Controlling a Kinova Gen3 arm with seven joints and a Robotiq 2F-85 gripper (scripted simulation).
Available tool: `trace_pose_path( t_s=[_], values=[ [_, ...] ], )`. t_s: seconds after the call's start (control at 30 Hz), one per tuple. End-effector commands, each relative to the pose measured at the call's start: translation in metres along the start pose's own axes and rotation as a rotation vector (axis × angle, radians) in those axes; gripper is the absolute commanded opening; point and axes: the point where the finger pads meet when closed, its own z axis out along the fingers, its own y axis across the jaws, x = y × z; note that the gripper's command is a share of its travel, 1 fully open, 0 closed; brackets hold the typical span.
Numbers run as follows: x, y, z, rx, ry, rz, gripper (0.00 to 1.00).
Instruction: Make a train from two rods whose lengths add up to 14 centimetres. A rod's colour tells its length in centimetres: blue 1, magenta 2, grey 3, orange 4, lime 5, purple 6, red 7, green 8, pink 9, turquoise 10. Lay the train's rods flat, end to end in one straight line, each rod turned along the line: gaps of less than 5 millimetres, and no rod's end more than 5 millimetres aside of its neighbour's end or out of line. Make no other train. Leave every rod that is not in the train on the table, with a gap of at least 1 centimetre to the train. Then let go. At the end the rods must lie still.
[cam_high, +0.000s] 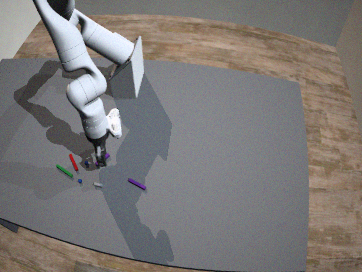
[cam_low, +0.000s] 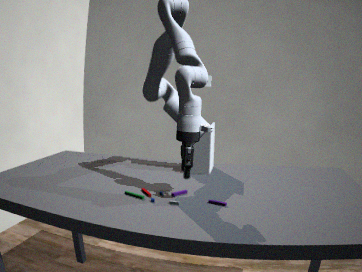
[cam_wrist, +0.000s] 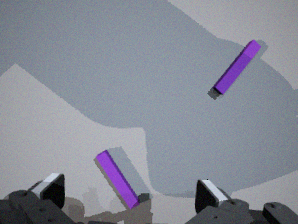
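Note:
My gripper (cam_high: 100, 156) (cam_low: 187, 173) is open and empty, and points down a little above the table. A purple rod (cam_wrist: 117, 179) lies flat right below it, between the fingers in the wrist view; it also shows in the exterior view (cam_low: 179, 192). A second purple rod (cam_high: 136, 184) lies apart to the right and shows in the wrist view (cam_wrist: 236, 67) too. A green rod (cam_high: 64, 171) and a red rod (cam_high: 73, 162) lie to the left of the gripper.
A short grey rod (cam_high: 98, 184) and two small blue rods (cam_high: 79, 181) (cam_high: 86, 162) lie close by the gripper. A grey upright block (cam_high: 131, 70) stands behind, next to the arm's base.

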Motion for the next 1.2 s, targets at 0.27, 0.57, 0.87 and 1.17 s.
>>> trace_pose_path(
  t_s=[0.27,0.57,0.87,1.17],
  values=[
    [-0.013,-0.010,-0.005,-0.017,0.028,-0.355,1.00],
    [-0.017,-0.014,-0.006,-0.036,0.033,-0.570,1.00],
    [-0.018,-0.014,-0.007,-0.039,0.034,-0.597,1.00],
    [-0.018,-0.014,-0.007,-0.039,0.034,-0.597,0.24]
  ],
)
